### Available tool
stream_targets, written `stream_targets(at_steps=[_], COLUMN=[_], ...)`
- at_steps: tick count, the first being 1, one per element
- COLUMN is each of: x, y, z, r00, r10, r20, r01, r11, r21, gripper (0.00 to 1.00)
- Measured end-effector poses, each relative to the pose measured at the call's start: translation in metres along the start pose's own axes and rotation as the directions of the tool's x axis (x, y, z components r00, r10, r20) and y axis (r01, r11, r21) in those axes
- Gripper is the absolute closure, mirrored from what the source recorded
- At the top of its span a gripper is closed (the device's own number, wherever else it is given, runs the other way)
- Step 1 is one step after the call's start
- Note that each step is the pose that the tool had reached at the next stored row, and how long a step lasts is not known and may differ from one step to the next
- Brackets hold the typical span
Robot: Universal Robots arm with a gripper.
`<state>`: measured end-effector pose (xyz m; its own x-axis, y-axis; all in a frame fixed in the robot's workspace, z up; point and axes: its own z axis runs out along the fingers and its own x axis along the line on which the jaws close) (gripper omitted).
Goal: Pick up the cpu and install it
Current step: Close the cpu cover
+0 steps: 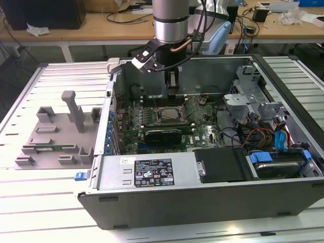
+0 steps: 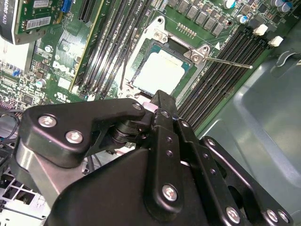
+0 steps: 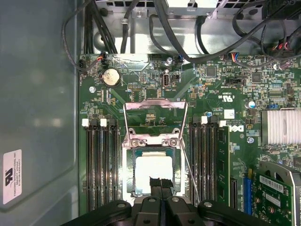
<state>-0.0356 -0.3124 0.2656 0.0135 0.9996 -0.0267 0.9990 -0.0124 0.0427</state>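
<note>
A Universal Robots arm is seen reaching down into an open computer case (image 1: 202, 202) laid on its side on a slatted metal table (image 1: 50, 202). A grey moulded fixture tray (image 1: 50, 136) is set on the table towards the exterior view's left, just beside the case.

The gripper (image 1: 173, 96) is held low over the motherboard (image 3: 225, 94), directly above the processor socket (image 1: 169, 115). In the first wrist view its two black fingertips (image 3: 154, 181) are drawn together with only a thin seam between them, and nothing is gripped between them. The gripper (image 3: 160, 181) is poised at one edge of the cpu (image 3: 153, 167); whether that edge is touched cannot be told.

The cpu is seated flat inside the socket, its bright silver top framed by a thin greenish rim, as is also shown in the second wrist view (image 2: 160, 70), where the gripper (image 2: 160, 101) is seen just beside it. The socket's metal load plate (image 3: 155, 104) is swung up and open, and the thin wire lever (image 3: 190, 174) is released and angled away from the socket. Rows of black memory slots (image 3: 101, 165) are ranged on both sides of the socket, and a round coin cell (image 3: 111, 76) is mounted near the open load plate.
</note>
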Motion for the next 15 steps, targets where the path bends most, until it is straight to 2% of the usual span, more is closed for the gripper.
stream_targets(at_steps=[4,6,7,11,15], x=[-0.0001,-0.0004,-0.0006,-0.0008,-0.0008], y=[0.0001,0.0007,0.0009,0.0014,0.0015], z=[-0.0027,-0.0173,-0.0217,-0.033,-0.0335], r00=[1.0,1.0,1.0,1.0,1.0], r10=[0.0,0.0,0.0,0.0,0.0], r20=[0.0002,0.0001,0.0002,0.0001,0.0002], r01=[0.0,0.0,0.0,0.0,0.0], r11=[1.0,1.0,1.0,1.0,1.0], r21=[0.0,-0.0001,0.0,-0.0001,0.0], gripper=[0.89,0.89,0.89,0.89,0.89])
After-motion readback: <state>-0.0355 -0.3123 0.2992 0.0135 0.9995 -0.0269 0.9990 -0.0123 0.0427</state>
